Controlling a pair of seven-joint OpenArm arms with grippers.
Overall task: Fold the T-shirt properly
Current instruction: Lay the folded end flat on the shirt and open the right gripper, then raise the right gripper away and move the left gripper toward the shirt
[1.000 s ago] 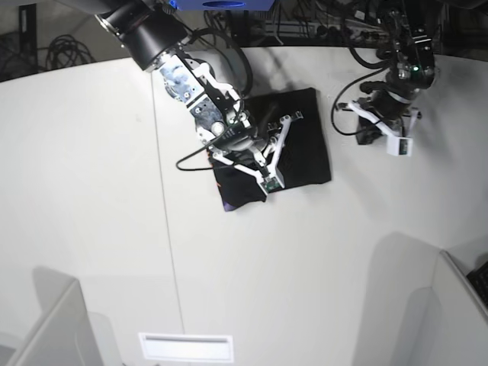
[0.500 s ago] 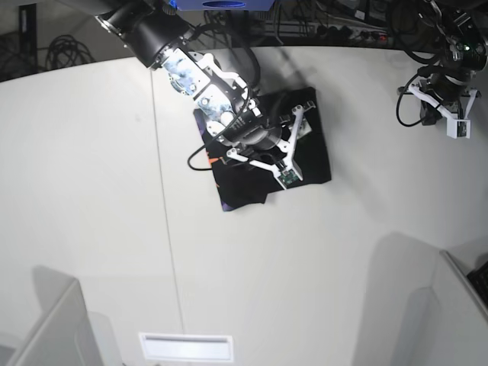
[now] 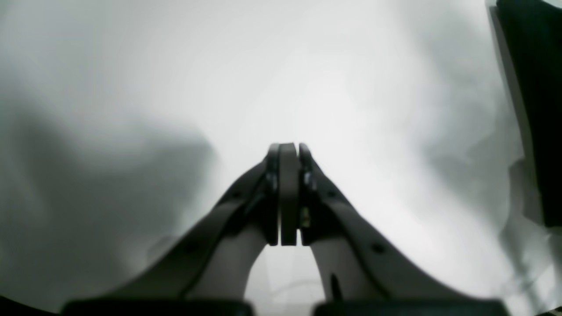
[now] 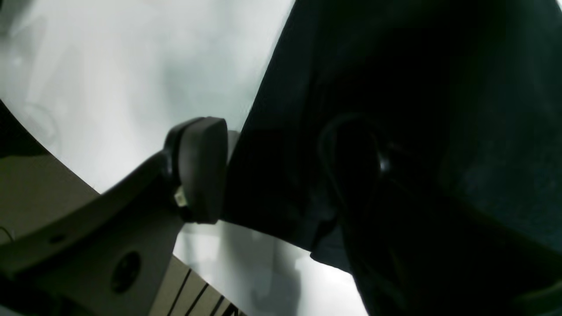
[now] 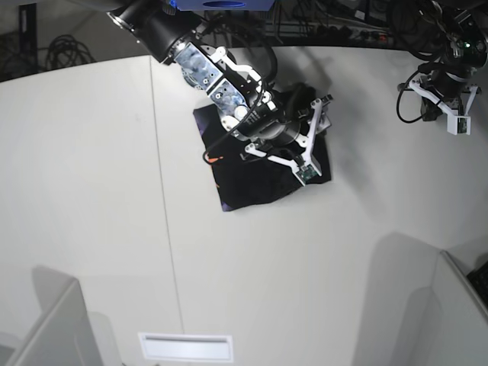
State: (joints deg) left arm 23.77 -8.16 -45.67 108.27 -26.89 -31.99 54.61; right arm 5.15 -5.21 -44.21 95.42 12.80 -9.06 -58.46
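Left wrist view: the left claw (image 3: 287,193) is fully closed, its dark pads pressed flat together with nothing between them. It hangs over bare white bench (image 3: 175,79). A dark edge shows at the far right of this view; what it is cannot be told.

Right wrist view: the right claw (image 4: 285,171) stands wide open. One dark pad (image 4: 199,169) sits just off the edge of the soft black cloth T-shirt (image 4: 439,87), over pale bench surface; the other finger lies over the black cloth and is hard to separate from it. No cloth is pinched between the pads.

Base view: the black T-shirt (image 5: 244,179) lies on the white bench (image 5: 91,191) as a compact, roughly square packet, with a small orange mark near its left edge. The right claw (image 5: 313,137) hovers over the packet's right side, spread and empty. The left claw (image 5: 455,114) is parked well apart at the bench's far right.

Step in hand, as a judgement: the folding appears nearly complete, with the right claw released. The next move calls for lifting the right claw straight clear without snagging or dragging the top layer.
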